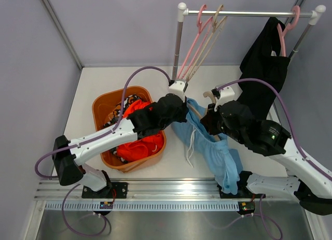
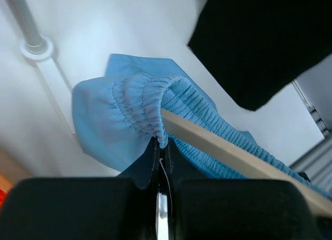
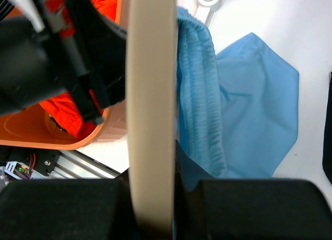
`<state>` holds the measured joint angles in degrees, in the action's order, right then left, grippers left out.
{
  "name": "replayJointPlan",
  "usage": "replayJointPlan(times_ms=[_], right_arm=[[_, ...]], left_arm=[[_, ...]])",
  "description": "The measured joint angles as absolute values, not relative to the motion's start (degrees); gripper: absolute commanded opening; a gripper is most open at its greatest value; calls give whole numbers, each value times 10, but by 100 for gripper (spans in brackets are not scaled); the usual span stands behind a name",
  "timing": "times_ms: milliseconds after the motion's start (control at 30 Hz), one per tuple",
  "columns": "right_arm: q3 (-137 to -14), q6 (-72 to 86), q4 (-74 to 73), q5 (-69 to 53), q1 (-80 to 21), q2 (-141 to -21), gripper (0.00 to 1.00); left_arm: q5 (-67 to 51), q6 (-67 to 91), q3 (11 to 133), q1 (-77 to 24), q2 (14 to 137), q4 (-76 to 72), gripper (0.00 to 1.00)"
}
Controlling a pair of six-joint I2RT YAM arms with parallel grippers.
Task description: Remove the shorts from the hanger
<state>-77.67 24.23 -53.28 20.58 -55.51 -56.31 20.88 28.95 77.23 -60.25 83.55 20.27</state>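
Note:
The light blue shorts (image 1: 218,149) hang over a beige hanger (image 1: 210,97) above the table, between my two grippers. My left gripper (image 2: 162,146) is shut on the elastic waistband of the light blue shorts (image 2: 135,100), right beside the hanger bar (image 2: 233,152). My right gripper (image 3: 155,198) is shut on the beige hanger (image 3: 151,95), with the blue waistband (image 3: 199,95) alongside it. The black shorts (image 1: 264,64) hang on a pink hanger (image 1: 290,19) on the rail. The bright orange shorts (image 1: 137,141) and the camouflage shorts (image 1: 118,113) lie in the orange basket (image 1: 101,108).
A clothes rail (image 1: 249,13) stands at the back right with empty pink and beige hangers (image 1: 199,38) on it. Its base foot (image 1: 178,87) is right behind my left gripper. The orange basket sits at the left of the table.

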Motion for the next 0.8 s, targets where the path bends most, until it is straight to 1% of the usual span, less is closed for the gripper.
replayJointPlan(times_ms=[233,367,600,800], right_arm=[[-777,242,-527,213,-570,-561,0],[-777,242,-526,220,-571,-557,0],[-777,239,-534,234,-574,-551,0],[-778,227,-547,230,-580,-558,0]], left_arm=[[228,290,788,-531,880,215,0],[222,290,788,-511,898,214,0],[182,283,783,-508,898,200,0],[187,254,770,-551,888,206,0]])
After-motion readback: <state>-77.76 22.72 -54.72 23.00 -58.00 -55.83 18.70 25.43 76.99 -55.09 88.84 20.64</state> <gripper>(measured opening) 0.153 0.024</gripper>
